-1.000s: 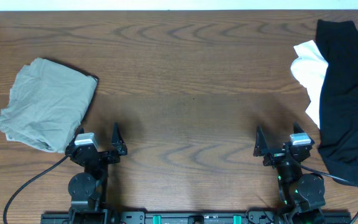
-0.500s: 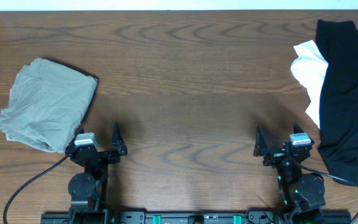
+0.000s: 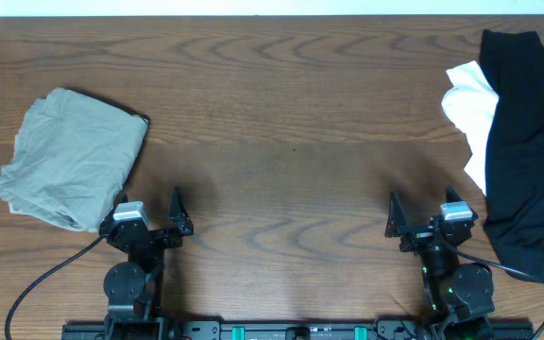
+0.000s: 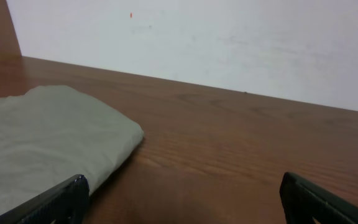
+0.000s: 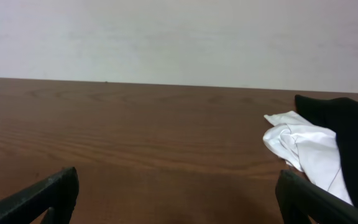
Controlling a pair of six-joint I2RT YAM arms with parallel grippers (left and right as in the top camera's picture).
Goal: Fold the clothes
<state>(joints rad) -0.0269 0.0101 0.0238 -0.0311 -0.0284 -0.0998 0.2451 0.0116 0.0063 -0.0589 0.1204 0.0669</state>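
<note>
At the near edge of the table (image 3: 291,123), around 7 and 5 o'clock, both arms sit parked raised above the table top. The left jaws are spread wide with nothing between them, and the right jaws are just as wide and just as empty. Out from the left jaws, toward 9 o'clock, the grey-beige garment (image 3: 69,156) lies as a compact bundle, its near corner just beside that arm and looking already folded. Out from the right jaws, toward 3 o'clock, the black garment (image 3: 522,142) runs in a long crumpled strip along the right edge, draped partly over the white garment (image 3: 466,99), which pokes out on its inner side. That overlap is where I'd expect trouble. A pinch on the black cloth could catch the white one too and drag both into the middle together. The black strip also lies so close to the edge that a pull the wrong way might slide it off. A careless left reach could ruffle the grey-beige bundle.
</note>
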